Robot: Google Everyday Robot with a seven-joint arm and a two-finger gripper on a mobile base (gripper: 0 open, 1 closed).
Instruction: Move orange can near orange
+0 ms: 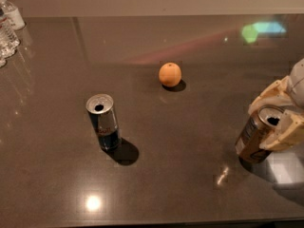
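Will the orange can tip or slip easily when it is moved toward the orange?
Probably tippy: the orange can is tall and leans in the gripper at the right side of the table. Its open top suggests it may be partly empty, so light. Its smooth metal could slip in the grasp.

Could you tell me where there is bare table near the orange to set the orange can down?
The gripper, at the right edge, grips the tilted orange can. Bare table lies between it and the orange, and right of and behind the orange. The slim can stands front-left of the orange; water bottles crowd the far-left corner.
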